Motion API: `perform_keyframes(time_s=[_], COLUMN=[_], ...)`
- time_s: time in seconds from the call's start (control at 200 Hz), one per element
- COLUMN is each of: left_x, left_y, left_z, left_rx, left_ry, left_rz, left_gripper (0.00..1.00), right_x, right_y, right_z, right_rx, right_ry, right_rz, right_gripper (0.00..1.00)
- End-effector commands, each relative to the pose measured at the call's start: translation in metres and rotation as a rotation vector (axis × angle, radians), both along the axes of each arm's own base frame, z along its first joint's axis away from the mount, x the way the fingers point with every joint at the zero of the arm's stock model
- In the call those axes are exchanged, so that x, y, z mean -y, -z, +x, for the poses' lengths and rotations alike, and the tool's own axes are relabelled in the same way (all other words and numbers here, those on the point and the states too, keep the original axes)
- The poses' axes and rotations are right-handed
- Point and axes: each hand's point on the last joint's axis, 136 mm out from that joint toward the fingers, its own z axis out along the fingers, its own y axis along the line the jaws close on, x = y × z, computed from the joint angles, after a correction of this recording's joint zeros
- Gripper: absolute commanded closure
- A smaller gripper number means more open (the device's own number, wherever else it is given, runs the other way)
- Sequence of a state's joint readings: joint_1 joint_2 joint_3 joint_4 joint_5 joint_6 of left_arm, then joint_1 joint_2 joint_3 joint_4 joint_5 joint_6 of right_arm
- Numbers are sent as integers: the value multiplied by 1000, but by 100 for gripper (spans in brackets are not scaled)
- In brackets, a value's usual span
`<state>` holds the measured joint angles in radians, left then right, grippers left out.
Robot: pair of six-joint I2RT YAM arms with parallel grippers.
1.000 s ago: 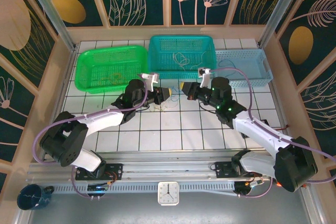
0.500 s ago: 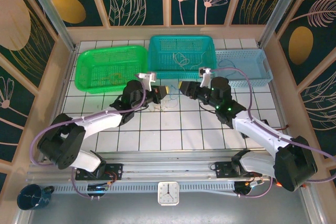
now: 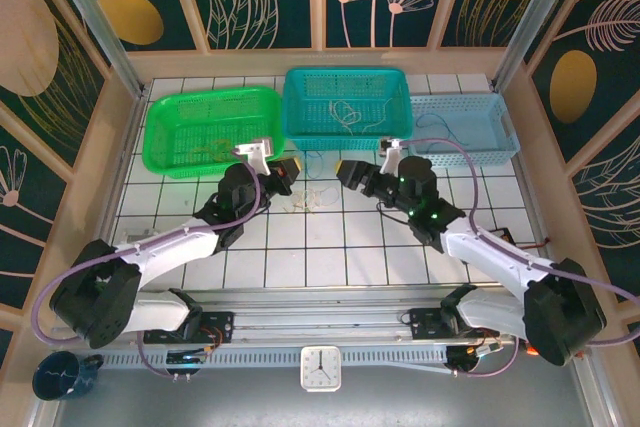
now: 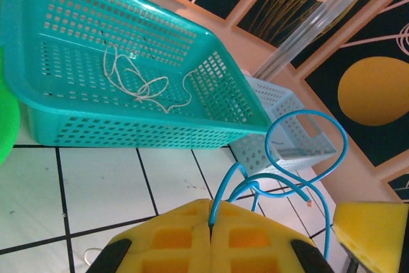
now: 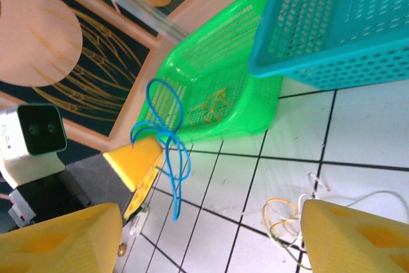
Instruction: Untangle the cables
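Observation:
A light blue cable (image 4: 305,158) curls in loops above the tiles, one end pinched in my left gripper (image 4: 211,220), which is shut on it. From the right wrist that same blue cable (image 5: 167,133) hangs off the left gripper's yellow fingers (image 5: 135,156). My right gripper (image 5: 211,242) stands open and holds nothing; it sits just right of the left gripper (image 3: 287,169) as the right gripper (image 3: 350,169) in the top view. A small tangle of yellow-orange and white cables (image 5: 287,220) lies on the tiles below, the tangle (image 3: 308,197) between both grippers.
A teal basket (image 3: 300,127) at the back holds a white cable (image 4: 140,84). The green basket (image 3: 160,147) on the left holds a yellow-orange cable (image 5: 214,107). A light blue basket (image 3: 500,142) stands at the back right.
My left gripper has drawn back to the left with the blue cable, away from the tangle on the tiles. The right gripper has barely shifted.

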<state>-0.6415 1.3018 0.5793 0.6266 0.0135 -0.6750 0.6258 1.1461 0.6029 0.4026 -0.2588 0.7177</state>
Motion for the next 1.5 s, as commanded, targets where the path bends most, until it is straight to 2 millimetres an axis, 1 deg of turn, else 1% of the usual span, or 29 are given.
perform_keyframes(time_s=[0.0,0.15,0.23,0.34,0.39,0.45,0.5,0.671,0.771,0.861,0.946,0.996,1.031,1.086,1.106,1.121,1.141,1.176,1.266,1.351,1.421,1.471,1.496], left_x=[-7,-6,-6,-6,-6,-6,-6,-8,-11,-15,-21,-24,-25,-27,-28,-28,-29,-29,-30,-30,-29,-30,-30], left_y=[-17,-17,-19,-21,-20,-21,-21,-22,-22,-19,-17,-17,-17,-15,-15,-14,-14,-13,-11,-11,-10,-9,-9], left_z=[3,4,4,3,3,2,2,2,3,5,6,6,6,6,6,6,6,6,6,5,5,5,5], left_rx=[43,42,45,48,47,49,50,53,51,44,40,42,44,42,41,40,40,39,37,36,36,34,33], left_ry=[-40,-37,-35,-35,-34,-34,-35,-41,-57,-83,-113,-125,-129,-132,-133,-134,-135,-136,-137,-131,-127,-128,-129], left_rz=[-44,-47,-49,-51,-51,-53,-53,-53,-52,-41,-20,-10,-4,4,6,7,7,7,10,7,9,10,11], left_gripper=[100,100,100,100,100,100,100,100,100,100,100,100,100,100,100,100,100,100,100,100,100,100,100], right_x=[-15,-37,-48,-60,-64,-68,-70,-73,-67,-52,-27,-8,6,33,43,46,60,77,109,127,134,135,140], right_y=[-11,-18,-17,-17,-17,-16,-14,-3,8,21,35,45,47,54,55,55,55,56,52,47,42,37,35], right_z=[1,1,3,5,6,8,9,9,7,6,9,13,14,20,22,21,26,30,36,39,40,41,42], right_rx=[28,44,44,46,47,46,43,22,6,-4,-16,-29,-32,-50,-53,-56,-60,-65,-65,-60,-52,-46,-42], right_ry=[-17,-63,-85,-108,-115,-121,-125,-132,-115,-73,-9,42,74,145,171,177,220,271,379,449,477,486,515], right_rz=[54,66,67,73,74,77,75,63,35,-21,-82,-118,-132,-152,-155,-158,-159,-167,-192,-210,-210,-206,-208], right_gripper=[26,27,28,31,34,41,50,100,100,100,100,100,100,100,100,100,100,100,100,100,100,100,100])
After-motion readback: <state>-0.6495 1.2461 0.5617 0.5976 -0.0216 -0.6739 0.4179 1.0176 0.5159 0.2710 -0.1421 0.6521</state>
